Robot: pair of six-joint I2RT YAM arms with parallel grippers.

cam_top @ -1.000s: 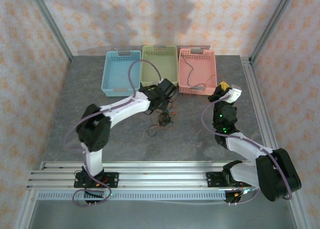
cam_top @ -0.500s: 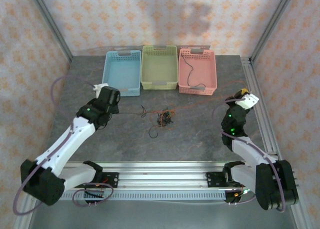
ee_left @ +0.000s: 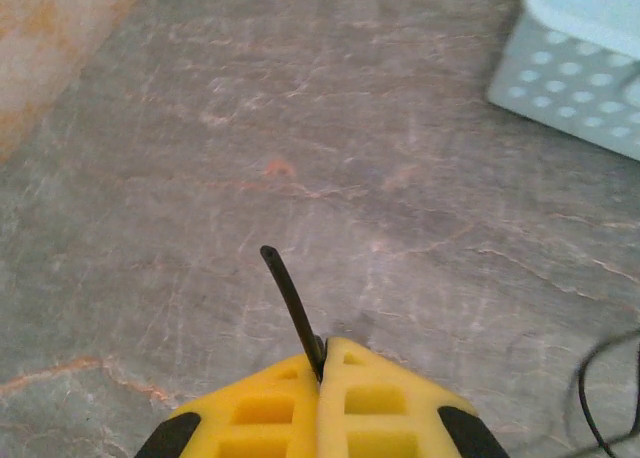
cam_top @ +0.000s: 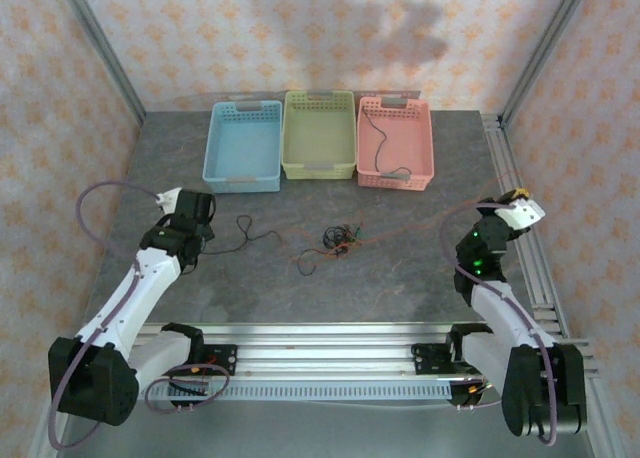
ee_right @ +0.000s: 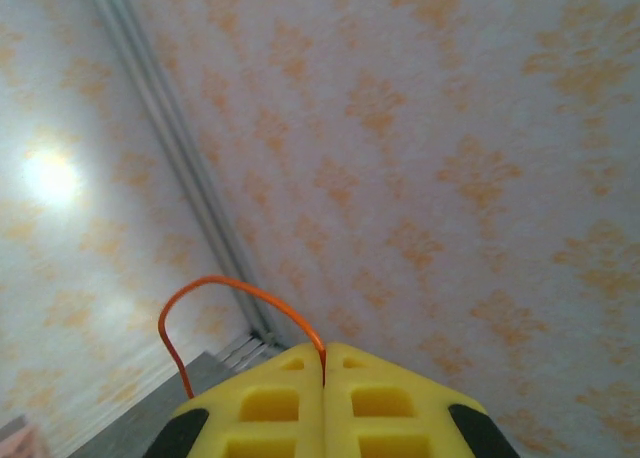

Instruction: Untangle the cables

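Clamping one end each, the left gripper (ee_left: 322,366) pinches a black cable (ee_left: 292,303) and the right gripper (ee_right: 325,366) a red-orange cable (ee_right: 240,288), with the knotted cables (cam_top: 335,240) lying between them; this looks like mid-separation, and the next move calls for a wider, gentle pull.

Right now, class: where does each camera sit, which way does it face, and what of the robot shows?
Top external: above and behind the robot, looking down on the table; both arms show.
Left wrist: looks down at the table top; left gripper shut on a black cable.
Right wrist: tilted up at the patterned wall; right gripper shut on an orange cable.
Shared: top external and left wrist both show the blue basket.
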